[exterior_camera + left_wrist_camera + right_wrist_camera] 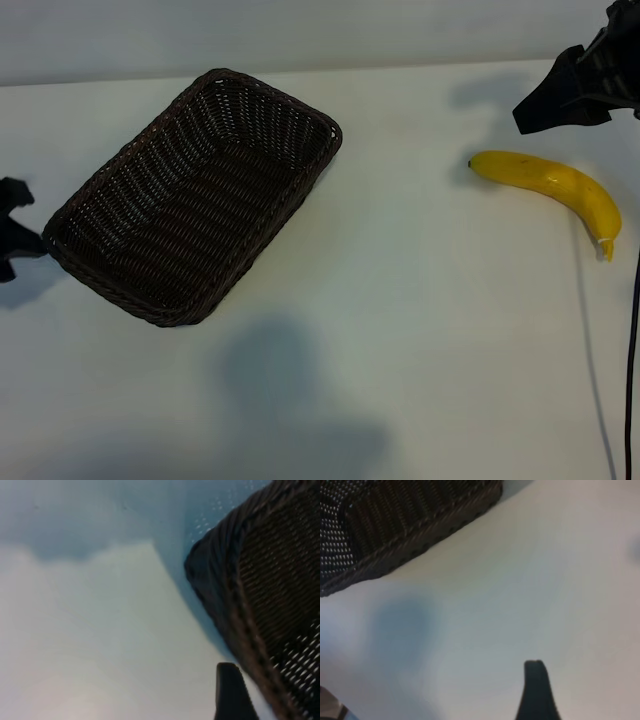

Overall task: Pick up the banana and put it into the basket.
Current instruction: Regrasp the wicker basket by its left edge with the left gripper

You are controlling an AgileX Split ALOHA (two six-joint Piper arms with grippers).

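Observation:
The yellow banana [550, 180] lies on the white table at the right, dark tip toward the middle. The dark wicker basket [335, 132] stands empty at the left-centre, set at a slant. My right gripper [545, 95] hovers just behind the banana's dark tip, open and holding nothing. In the right wrist view one of its fingers [536, 690] shows over bare table, with the basket [420, 535] farther off; the banana is out of that view. My left gripper [12, 220] sits at the table's left edge beside the basket's near-left corner, open. One of its fingers [230, 690] stands close beside the basket's outer wall [215, 590].
A thin dark cable [590, 330] runs down the table's right side, below the banana. Bare white tabletop [420, 260] lies between basket and banana. A soft shadow falls on the front middle of the table.

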